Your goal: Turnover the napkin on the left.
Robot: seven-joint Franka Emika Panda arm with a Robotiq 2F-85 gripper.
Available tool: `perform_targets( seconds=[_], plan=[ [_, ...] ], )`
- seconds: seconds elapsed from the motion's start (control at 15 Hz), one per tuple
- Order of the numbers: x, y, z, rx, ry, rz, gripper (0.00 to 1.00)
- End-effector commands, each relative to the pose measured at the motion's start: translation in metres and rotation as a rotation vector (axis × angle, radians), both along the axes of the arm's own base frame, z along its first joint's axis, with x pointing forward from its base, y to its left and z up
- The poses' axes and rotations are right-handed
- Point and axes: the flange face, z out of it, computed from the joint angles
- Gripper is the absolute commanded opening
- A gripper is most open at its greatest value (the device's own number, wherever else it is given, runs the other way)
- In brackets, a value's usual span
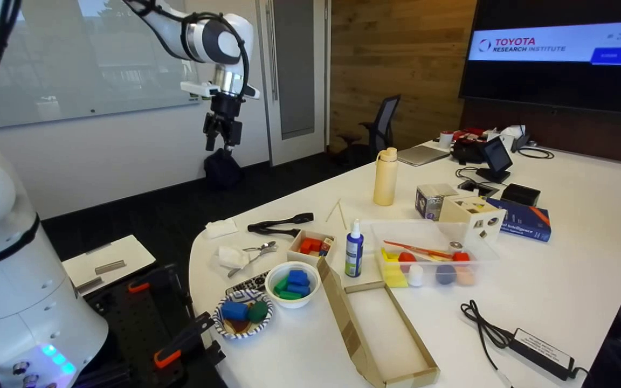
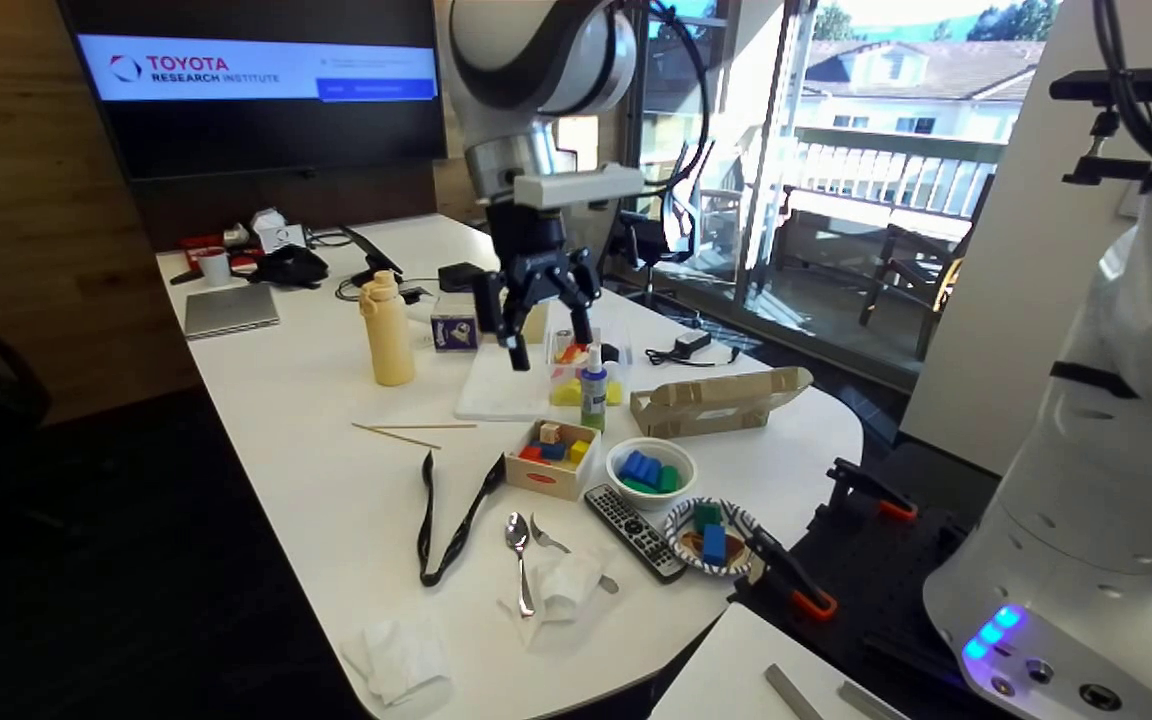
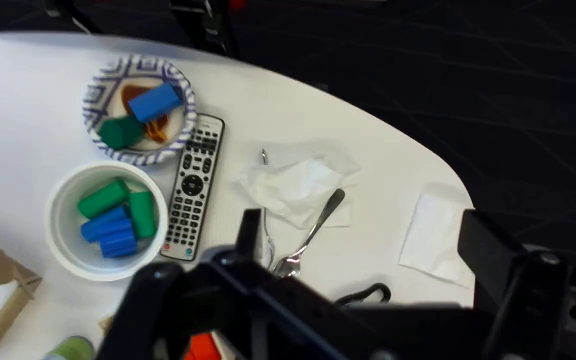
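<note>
Two white napkins lie on the table. The flatter, squarish napkin (image 2: 398,660) sits at the table's rounded edge; in an exterior view it is the leftmost, and in the wrist view this napkin (image 3: 433,237) is partly covered by a finger. A crumpled napkin (image 3: 298,187) rests nearer the remote, over part of a fork and close to a spoon (image 2: 519,560); it also shows as a napkin (image 1: 233,257) in an exterior view. My gripper (image 3: 361,225) stands open high above the table, holding nothing. The gripper (image 2: 551,345) touches neither napkin.
Black tongs (image 2: 456,530), a remote (image 3: 193,185), a wooden block box (image 2: 551,460), a white bowl (image 3: 108,265) and a patterned bowl (image 3: 140,160) stand near the napkins. A spray bottle (image 1: 354,250), an open cardboard box (image 1: 343,318) and a tall yellow bottle (image 1: 385,178) stand further along.
</note>
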Motion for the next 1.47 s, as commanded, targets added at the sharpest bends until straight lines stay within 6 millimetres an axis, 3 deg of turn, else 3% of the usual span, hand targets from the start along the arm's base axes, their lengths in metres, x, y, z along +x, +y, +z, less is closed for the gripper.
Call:
perform_targets(
  seconds=[0.0,0.13,0.4,0.6,1.07,1.4],
  plan=[
    [0.004,0.015,-0.017,0.002,0.002,0.027,1.0],
    [0.01,0.027,-0.037,0.004,0.02,0.046,1.0],
    [0.022,0.027,-0.041,0.002,0.008,0.042,1.0],
    [0.039,0.071,-0.102,-0.002,0.011,0.082,1.0],
    [0.038,0.18,-0.229,0.015,0.03,0.152,1.0],
    [0.042,0.222,-0.28,-0.007,0.027,0.12,1.0]
  ],
)
